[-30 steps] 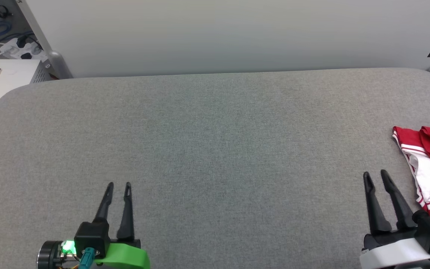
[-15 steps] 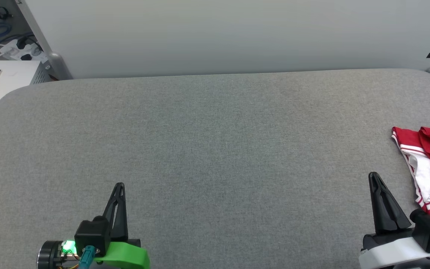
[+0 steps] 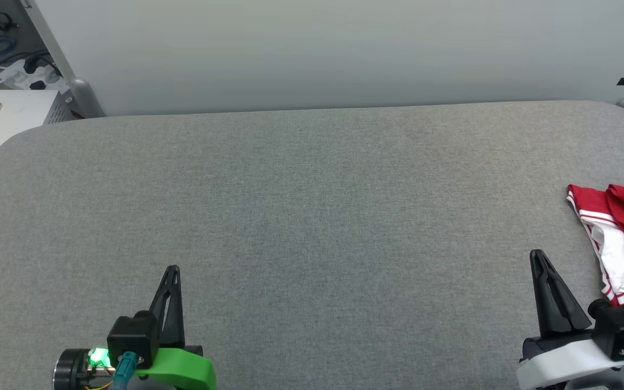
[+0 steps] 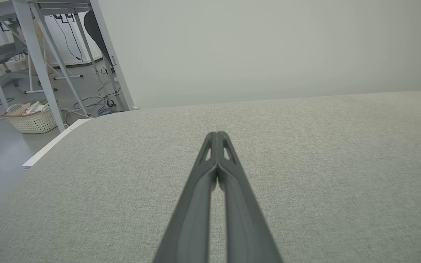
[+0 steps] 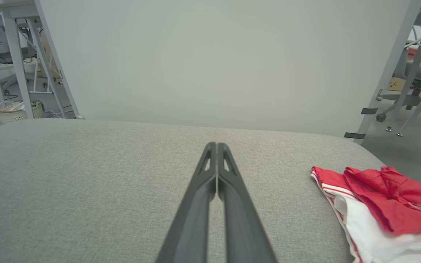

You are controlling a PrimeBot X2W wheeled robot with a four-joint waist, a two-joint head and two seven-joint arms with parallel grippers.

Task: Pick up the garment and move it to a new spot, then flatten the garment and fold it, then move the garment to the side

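The garment [image 3: 618,238], red with a white sleeve and striped trim, lies loosely folded at the table's right edge; in the right wrist view the garment [image 5: 378,204] sits to the lower right. My right gripper [image 3: 535,254] is shut with nothing in it, hovering just left of the garment and apart from it. Its closed fingertips [image 5: 216,145] point toward the far wall. My left gripper [image 3: 173,269] is shut and empty near the front left of the table, and its tips [image 4: 216,134] meet over bare fabric.
The grey fabric table [image 3: 301,206] spreads wide between the two grippers. A pale wall [image 3: 333,49] stands behind it. A white side surface [image 3: 3,116] and cables lie at the far left. A wicker basket [image 4: 31,118] sits on the floor.
Both grippers have gone from open to shut, on nothing. The arms have barely moved and the garment lies where it was.
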